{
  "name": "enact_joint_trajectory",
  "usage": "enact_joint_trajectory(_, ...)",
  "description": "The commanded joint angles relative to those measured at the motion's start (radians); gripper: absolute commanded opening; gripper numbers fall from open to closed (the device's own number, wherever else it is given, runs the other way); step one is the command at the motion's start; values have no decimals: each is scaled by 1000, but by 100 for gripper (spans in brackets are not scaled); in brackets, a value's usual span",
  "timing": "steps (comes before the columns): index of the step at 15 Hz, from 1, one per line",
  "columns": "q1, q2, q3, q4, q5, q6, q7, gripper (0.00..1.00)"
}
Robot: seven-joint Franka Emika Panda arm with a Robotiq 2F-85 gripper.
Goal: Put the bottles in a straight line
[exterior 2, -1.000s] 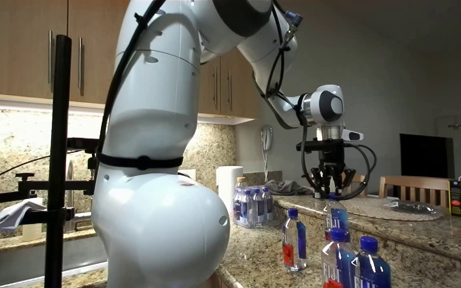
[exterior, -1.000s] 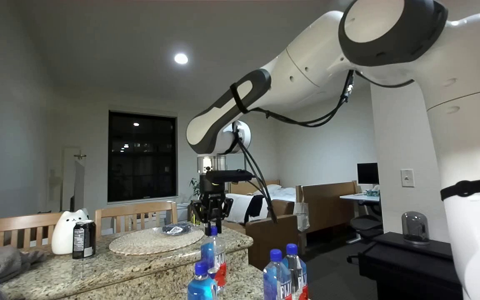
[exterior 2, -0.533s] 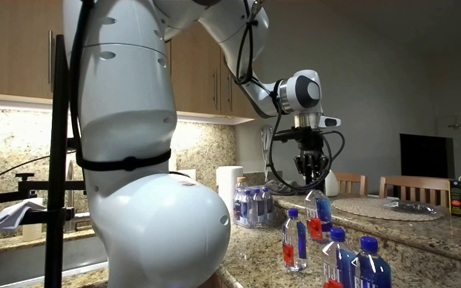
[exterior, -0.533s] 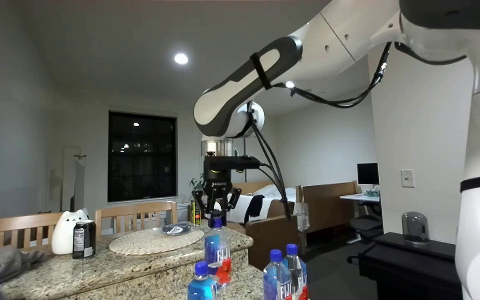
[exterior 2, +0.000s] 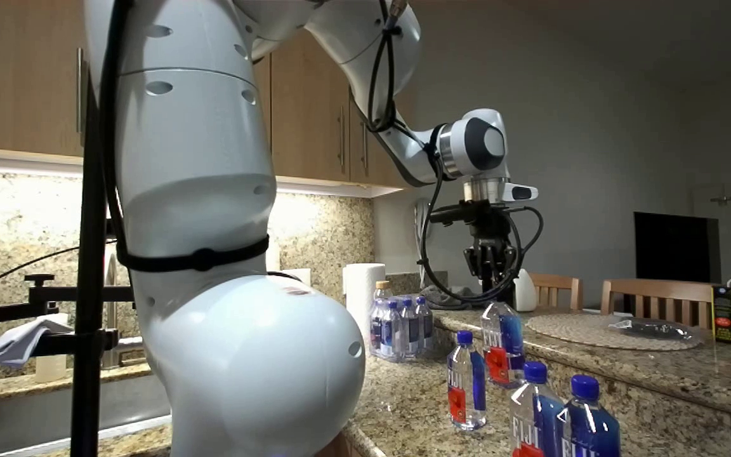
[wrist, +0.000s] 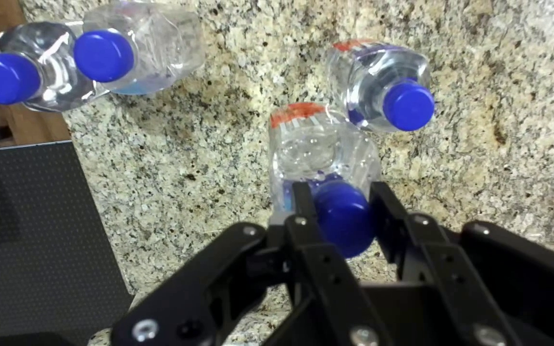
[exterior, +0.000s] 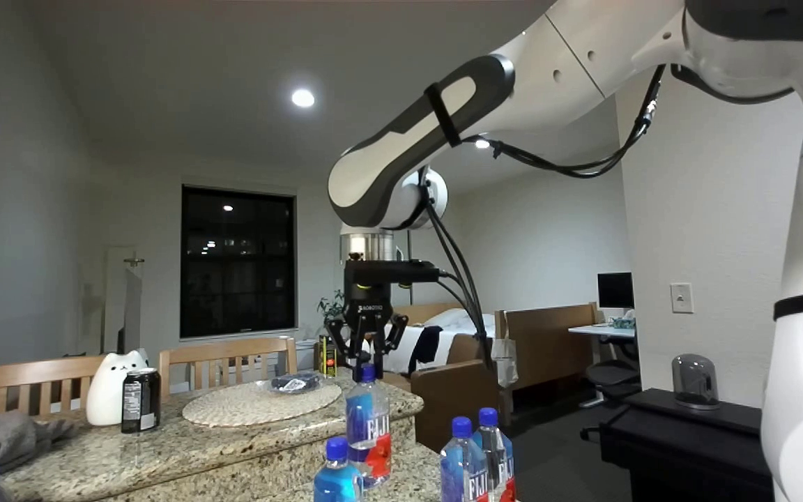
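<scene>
With its fingers point(wrist: 303, 204) pressed to both sides of a blue cap point(wrist: 343, 221), the gripper point(wrist: 339, 192) holds a water bottle point(wrist: 313, 149) by the top — jaws narrow, pointing down over the counter point(wrist: 185, 173). Bottle about upright; whether its base touches the granite, cannot tell from these angles. Its label shows red in both exterior views.

Just beside it: second bottle point(wrist: 368, 77), upright on the counter, capped in blue. Contact between these two is unclear. Across a stretch of granite, near the counter's edge: third bottle point(wrist: 161, 48) and fourth bottle point(wrist: 58, 67), both upright, blue-capped, just beside each other, overlapping as seen from the wrist. Layout by the wrist view — two and two.

Farther along the same counter, in an exterior view: a cluster of packed bottles point(exterior 2: 403, 330), caps also blue, standing near a paper towel roll point(exterior 2: 363, 298).

Beyond that, a raised counter point(exterior 2: 702, 367). On it: round woven mat point(exterior: 248, 411) bearing a plastic-wrapped item point(exterior: 295, 382), contents too unclear to name; dark can point(exterior: 141, 401) just in front of a white cat figure point(exterior: 104, 401); crumpled gray towel point(exterior: 4, 439); drink carton point(exterior 2: 727, 314). Wooden chairs point(exterior: 231, 347) stand behind the raised counter. Past that counter's end, in an exterior view: brown couch point(exterior: 454, 397), then a bed point(exterior: 475, 324) made up in white. Farthest back, a dark window point(exterior: 238, 261) in the wall point(exterior: 129, 209).
</scene>
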Motion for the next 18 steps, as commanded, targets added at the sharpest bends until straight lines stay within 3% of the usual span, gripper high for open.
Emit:
enact_joint_trajectory(1,-18,5,-9,-18,24,-7,-49,14)
enact_joint_trajectory(11,-25,20,-70,-79,136,-57,-249,14)
enact_joint_trajectory(18,-30,12,-72,-115,103,-78,-273,14)
